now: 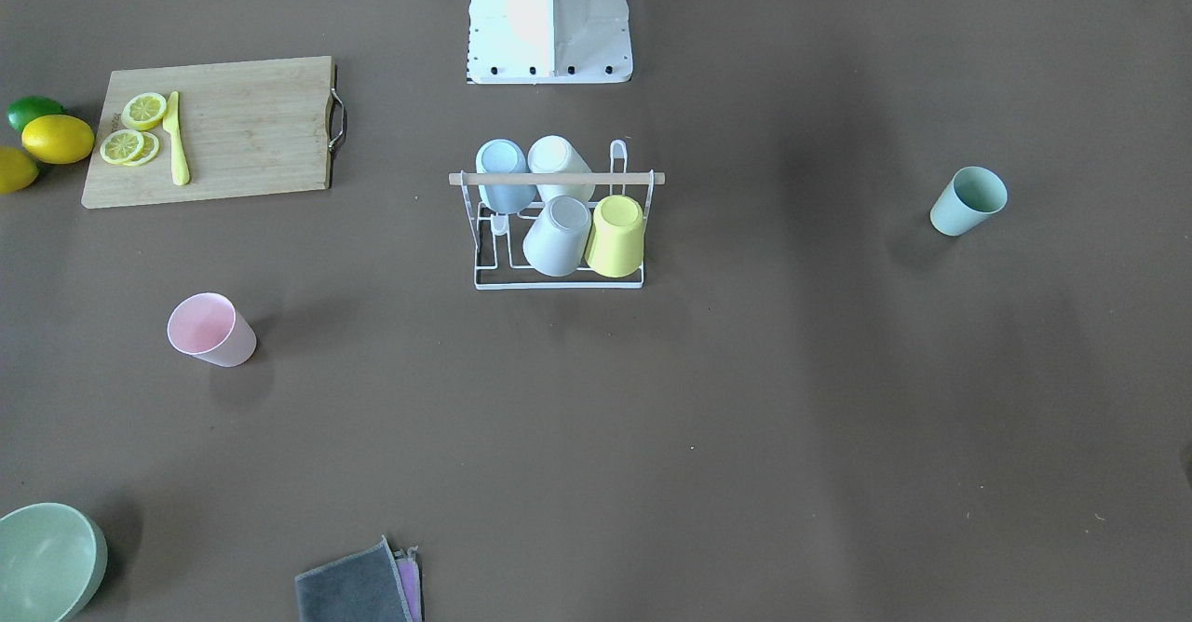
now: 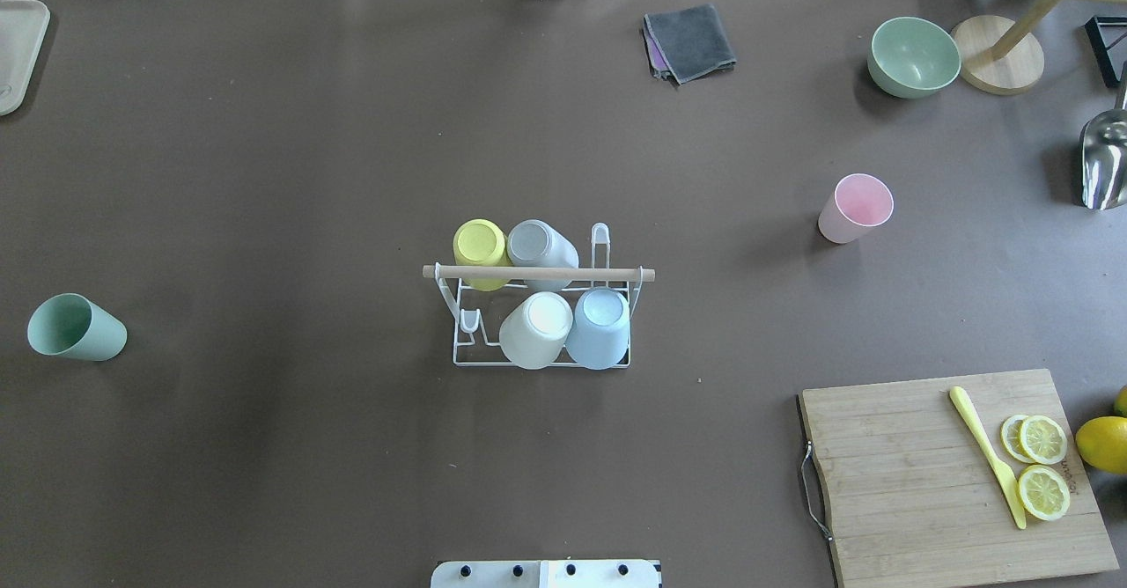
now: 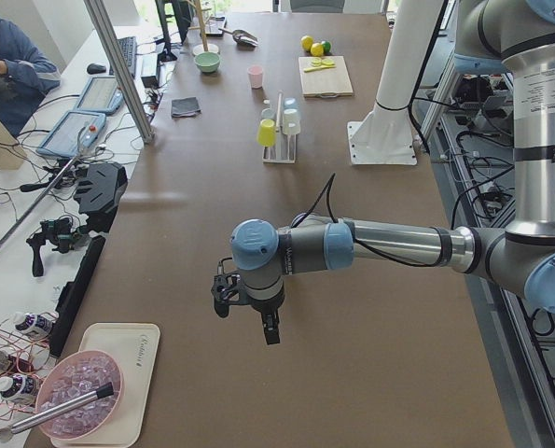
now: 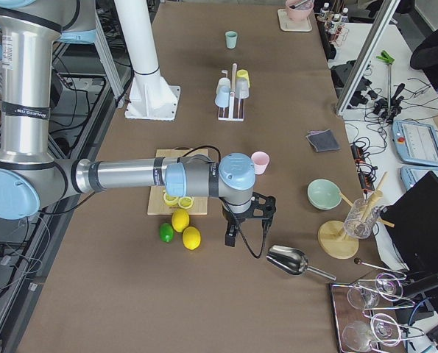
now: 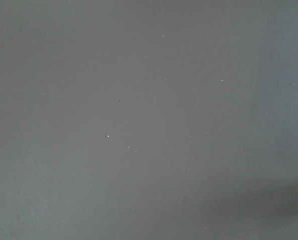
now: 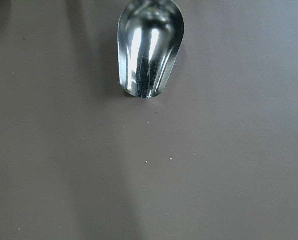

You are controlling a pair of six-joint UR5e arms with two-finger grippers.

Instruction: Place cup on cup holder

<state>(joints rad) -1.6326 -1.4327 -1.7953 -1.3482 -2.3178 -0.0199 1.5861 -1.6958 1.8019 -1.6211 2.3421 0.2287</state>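
Exterior left: left fingers; exterior right: right fingers; both open and empty. Overhead: loaded cup holder.

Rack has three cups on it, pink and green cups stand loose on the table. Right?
Not quite. The overhead view shows four cups on the rack, not three: yellow cup, grey cup, white cup, blue cup. The pink cup and green cup do stand loose on the table.
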